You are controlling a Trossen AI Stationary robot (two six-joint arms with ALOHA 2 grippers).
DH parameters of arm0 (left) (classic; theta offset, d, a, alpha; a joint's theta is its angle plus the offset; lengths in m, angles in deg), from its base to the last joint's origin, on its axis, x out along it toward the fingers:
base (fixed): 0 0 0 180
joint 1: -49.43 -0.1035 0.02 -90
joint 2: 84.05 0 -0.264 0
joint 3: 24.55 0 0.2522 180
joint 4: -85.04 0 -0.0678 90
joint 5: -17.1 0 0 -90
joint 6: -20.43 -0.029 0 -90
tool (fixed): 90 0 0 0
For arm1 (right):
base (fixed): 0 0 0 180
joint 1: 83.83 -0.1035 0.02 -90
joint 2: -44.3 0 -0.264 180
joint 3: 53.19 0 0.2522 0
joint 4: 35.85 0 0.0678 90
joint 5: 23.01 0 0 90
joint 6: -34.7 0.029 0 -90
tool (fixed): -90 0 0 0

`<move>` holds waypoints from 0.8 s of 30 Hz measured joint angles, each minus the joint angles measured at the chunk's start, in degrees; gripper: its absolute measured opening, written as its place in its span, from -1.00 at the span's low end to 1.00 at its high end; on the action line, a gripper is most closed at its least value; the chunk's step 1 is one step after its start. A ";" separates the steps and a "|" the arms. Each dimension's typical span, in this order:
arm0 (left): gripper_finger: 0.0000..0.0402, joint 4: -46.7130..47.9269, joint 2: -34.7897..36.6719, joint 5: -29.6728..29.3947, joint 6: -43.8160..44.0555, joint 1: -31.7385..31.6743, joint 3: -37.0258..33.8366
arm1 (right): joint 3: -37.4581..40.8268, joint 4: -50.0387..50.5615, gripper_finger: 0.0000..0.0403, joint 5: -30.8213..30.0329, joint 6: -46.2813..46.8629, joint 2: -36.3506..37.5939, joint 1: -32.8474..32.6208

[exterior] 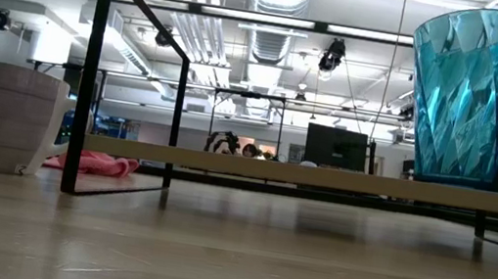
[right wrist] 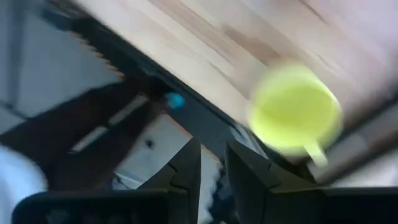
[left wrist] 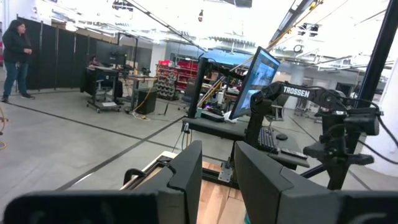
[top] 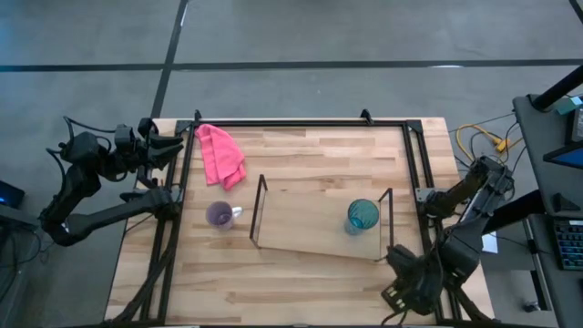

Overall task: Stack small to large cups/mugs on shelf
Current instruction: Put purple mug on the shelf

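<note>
Teal tumbler (top: pixel 363 216): upright on shelf (top: pixel 310 219), right end. Purple mug (top: pixel 219 215): on bench, just left of shelf, nearer left gripper (top: pixel 173 144). Yellow mug (right wrist: pixel 295 111): seen beyond right gripper (right wrist: pixel 211 163). Both jaws narrowly parted, nothing held

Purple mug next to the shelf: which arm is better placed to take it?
Probably the left. The purple mug stands on the table just outside the shelf's left end, on the side of the left end effector. The right end effector is over the near right corner.
</note>
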 joint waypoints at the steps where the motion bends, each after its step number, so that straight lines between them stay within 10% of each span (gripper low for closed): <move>1: -0.59 0.00 0.00 -0.02 0.00 -0.02 0.01 | -0.18 -1.50 -0.66 -1.84 -2.26 0.00 0.45; 15: -0.59 -2.88 -1.88 1.15 11.85 0.00 0.02 | -8.80 -4.41 -0.66 -21.01 -37.32 0.04 11.12; 24: -0.59 18.02 -8.43 11.24 19.18 0.02 2.44 | -15.21 13.26 -0.66 -21.72 -39.72 0.07 16.98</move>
